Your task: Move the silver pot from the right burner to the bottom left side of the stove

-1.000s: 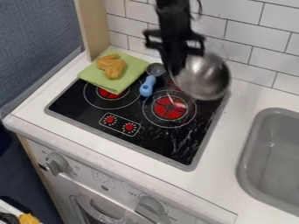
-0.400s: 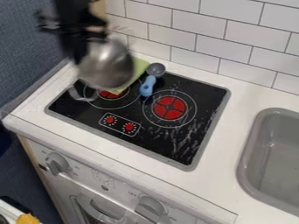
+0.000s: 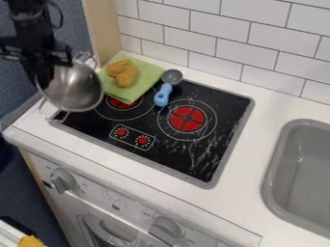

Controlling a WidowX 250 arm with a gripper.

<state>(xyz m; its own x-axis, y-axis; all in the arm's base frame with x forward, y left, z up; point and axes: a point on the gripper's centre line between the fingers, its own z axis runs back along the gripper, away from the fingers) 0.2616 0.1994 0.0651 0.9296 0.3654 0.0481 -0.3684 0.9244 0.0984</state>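
At the upper left, the black gripper [image 3: 44,72] is shut on the rim of the silver pot [image 3: 76,90]. The pot hangs tilted, its handles at top and lower left, over the left edge of the stove [image 3: 206,144]. The right burner [image 3: 187,118] is bare and red. Part of the left burner [image 3: 122,102] shows to the right of the pot.
A green cloth [image 3: 145,72] with a brown toy chicken [image 3: 124,73] on it covers the stove's back left corner. A blue-handled ladle [image 3: 163,93] lies between the burners. The grey sink [image 3: 277,159] is at right, and a wooden post [image 3: 103,34] stands behind the pot.
The gripper and the pot have moved left, from above the right rear of the stove across to its left edge. Cloth, chicken and ladle have stayed put.
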